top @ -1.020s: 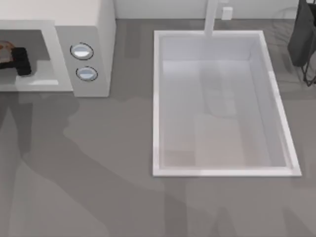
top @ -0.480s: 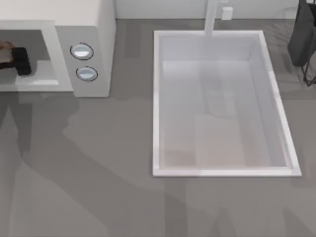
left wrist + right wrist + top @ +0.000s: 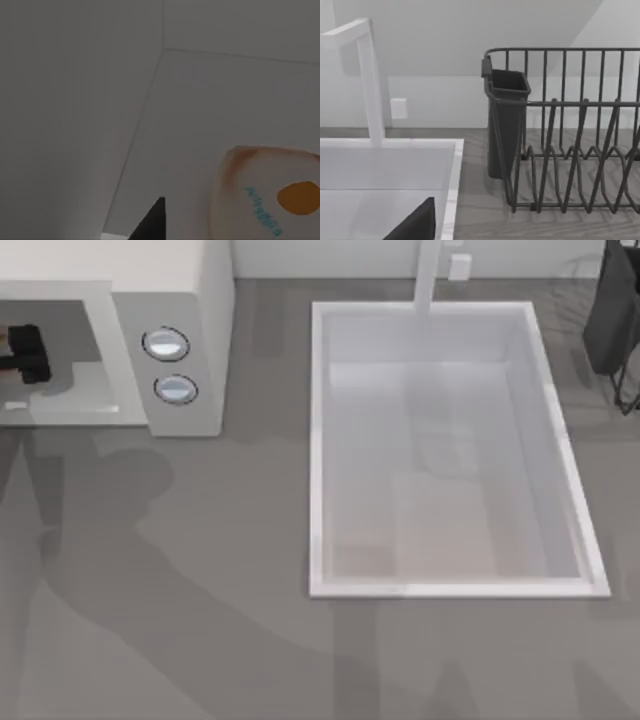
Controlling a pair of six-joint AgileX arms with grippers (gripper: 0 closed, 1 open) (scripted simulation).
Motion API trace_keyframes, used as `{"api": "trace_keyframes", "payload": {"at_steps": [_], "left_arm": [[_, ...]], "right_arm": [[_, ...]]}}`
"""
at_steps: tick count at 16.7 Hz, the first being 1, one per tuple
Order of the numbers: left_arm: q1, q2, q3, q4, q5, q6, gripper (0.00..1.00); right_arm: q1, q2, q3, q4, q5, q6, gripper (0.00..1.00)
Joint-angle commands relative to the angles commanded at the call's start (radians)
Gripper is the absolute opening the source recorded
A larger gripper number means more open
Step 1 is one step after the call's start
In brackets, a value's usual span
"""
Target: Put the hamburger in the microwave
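The microwave (image 3: 185, 300) stands at the table's back left, its two dials (image 3: 166, 344) facing up beside the wide cavity. My left gripper (image 3: 27, 353) is inside that cavity, close to the picture's left edge. It is open beside the hamburger (image 3: 272, 197), a cream bun with an orange patch on the cavity floor; a sliver of the hamburger (image 3: 3, 337) shows beside the gripper. One dark fingertip (image 3: 150, 225) shows next to the bun. My right gripper (image 3: 417, 226) is parked in front of the sink's far right side.
A large white sink basin (image 3: 320, 440) with a tap (image 3: 430, 275) takes up the middle and right of the table. A dark wire dish rack (image 3: 570, 135) with a black cutlery holder (image 3: 610, 315) stands at the back right. Bare grey counter lies in front.
My left gripper has moved leftward, deeper along the microwave cavity. The right arm has not moved.
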Motion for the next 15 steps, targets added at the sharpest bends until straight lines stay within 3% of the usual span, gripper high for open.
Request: {"api": "trace_keyframes", "payload": {"at_steps": [15], "left_arm": [[0.116, -0.303, -0.615, 0.314, 0.1, 0.053, 1.0]], "right_arm": [[0.0, 0.0, 0.0, 0.0, 0.0, 0.0, 1.0]]}}
